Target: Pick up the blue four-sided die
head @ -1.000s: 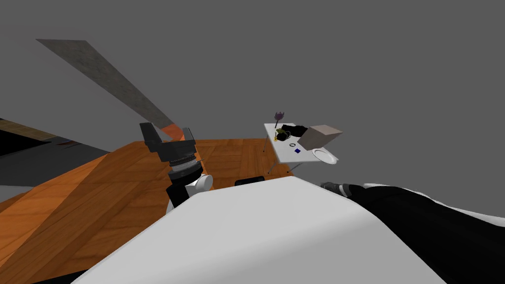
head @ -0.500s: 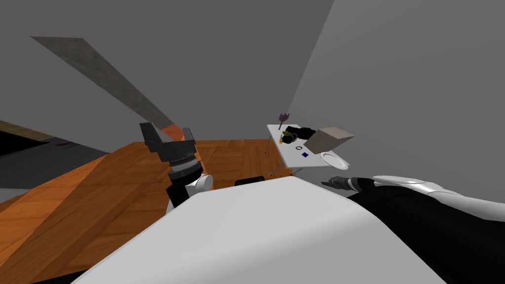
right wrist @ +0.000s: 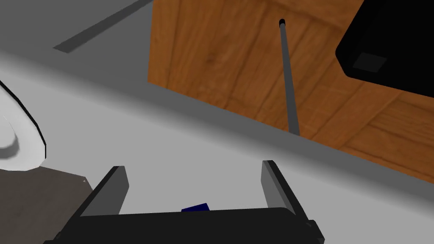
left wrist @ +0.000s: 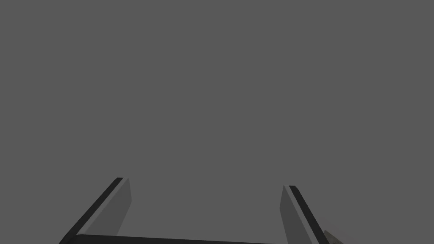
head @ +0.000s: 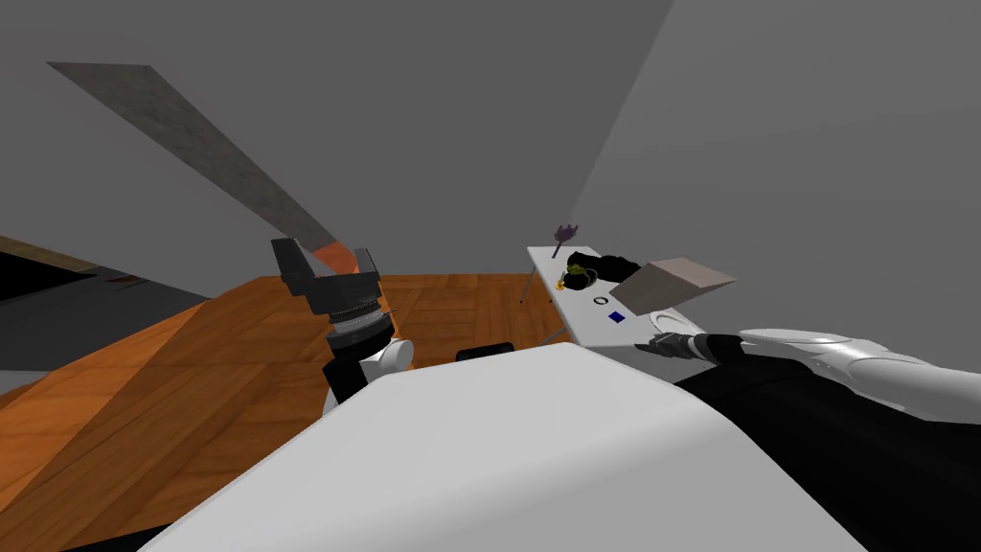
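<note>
Holding the right gripper point(right wrist: 193, 167) low over the table's point(right wrist: 127, 123) near edge, fingers spread wide and gripping nothing. Looking down at the blue die point(right wrist: 196, 207) lying on the table close against the gripper's dark body, between the roots of the two fingers. Skirting a white plate point(right wrist: 12, 144) and a grey-brown box point(right wrist: 38, 190) by the table's near corner, just beside that gripper. Holding the left gripper point(head: 326, 251) up over the wood floor point(head: 192, 383), well apart from the table, fingers likewise wide apart.
</note>
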{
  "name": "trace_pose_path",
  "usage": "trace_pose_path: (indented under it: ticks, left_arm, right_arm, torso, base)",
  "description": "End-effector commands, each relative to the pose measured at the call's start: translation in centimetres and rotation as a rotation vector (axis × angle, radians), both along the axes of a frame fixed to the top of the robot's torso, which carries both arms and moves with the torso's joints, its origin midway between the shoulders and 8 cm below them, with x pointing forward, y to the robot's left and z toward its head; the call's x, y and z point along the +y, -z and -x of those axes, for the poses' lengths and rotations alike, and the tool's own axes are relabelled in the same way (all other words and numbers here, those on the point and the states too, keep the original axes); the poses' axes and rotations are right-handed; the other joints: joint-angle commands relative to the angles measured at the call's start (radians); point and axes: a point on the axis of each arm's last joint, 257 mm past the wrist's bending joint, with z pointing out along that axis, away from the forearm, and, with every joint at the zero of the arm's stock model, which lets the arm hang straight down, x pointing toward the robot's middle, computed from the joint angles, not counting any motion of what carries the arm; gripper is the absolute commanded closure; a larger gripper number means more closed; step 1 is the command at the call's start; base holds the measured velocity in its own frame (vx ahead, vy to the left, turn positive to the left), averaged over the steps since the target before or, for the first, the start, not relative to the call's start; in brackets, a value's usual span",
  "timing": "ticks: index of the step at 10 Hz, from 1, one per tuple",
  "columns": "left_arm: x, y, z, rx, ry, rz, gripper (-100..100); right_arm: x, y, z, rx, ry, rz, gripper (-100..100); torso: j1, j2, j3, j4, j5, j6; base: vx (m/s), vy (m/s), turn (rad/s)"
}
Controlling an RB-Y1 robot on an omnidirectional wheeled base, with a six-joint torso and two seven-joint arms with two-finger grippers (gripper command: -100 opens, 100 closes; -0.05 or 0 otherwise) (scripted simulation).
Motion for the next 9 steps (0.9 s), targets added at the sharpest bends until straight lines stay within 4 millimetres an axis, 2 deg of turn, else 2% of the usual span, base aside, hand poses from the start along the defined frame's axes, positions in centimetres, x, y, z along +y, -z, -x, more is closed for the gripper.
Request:
trace_pose_path:
  ticks: [1,2,3,4,5,8,9]
  left_arm:
    - [0.0,0.0,0.0,0.000,0.000,0.000,0]
    - [0.0,0.0,0.0,0.000,0.000,0.000,0]
    - [0.0,0.0,0.0,0.000,0.000,0.000,0]
    - [0.0,0.0,0.0,0.000,0.000,0.000,0]
    - [0.0,0.0,0.0,0.000,0.000,0.000,0]
    - [0.0,0.0,0.0,0.000,0.000,0.000,0]
    - [0.0,0.0,0.0,0.000,0.000,0.000,0]
  right_arm:
    - [-0.9,-0.8,-1.0,-0.014,-0.007,0.028,-100]
    - [-1.1,-0.9,-1.2,-0.020,-0.009,0.033,-100]
    - [-1.0,-0.6,-0.9,-0.015,-0.006,0.028,-100]
    - [-1.0,-0.6,-0.9,-0.016,-0.007,0.029,0]
    - [-1.0,-0.2,-0.1,-0.018,0.010,0.024,-100]
    - [-1.0,1.1,3.3,-0.011,0.068,0.014,-100]
    - [-1.2,0.9,2.8,-0.021,0.068,0.016,-100]
  torso:
    - [0.000,0.000,0.000,0.000,0.000,0.000]
    - [0.001,-0.003,-0.002,-0.001,0.000,0.000]
    - [0.000,-0.006,-0.003,-0.001,0.000,0.000]
    - [-0.002,0.001,0.000,0.000,-0.001,0.000]
    - [-0.004,0.008,0.004,0.002,-0.001,0.001]
    - [-0.005,0.016,0.009,0.004,-0.001,0.001]
    - [-0.005,0.016,0.010,0.004,-0.001,0.001]
  base:
    - [0.240,0.085,0.063]
    - [0.271,0.055,0.057]
    - [0.116,0.014,0.015]
    - [0.021,0.004,0.003]
    - [-0.009,0.000,0.184]
    - [-0.047,-0.010,0.217]
    - [-0.030,-0.013,0.063]
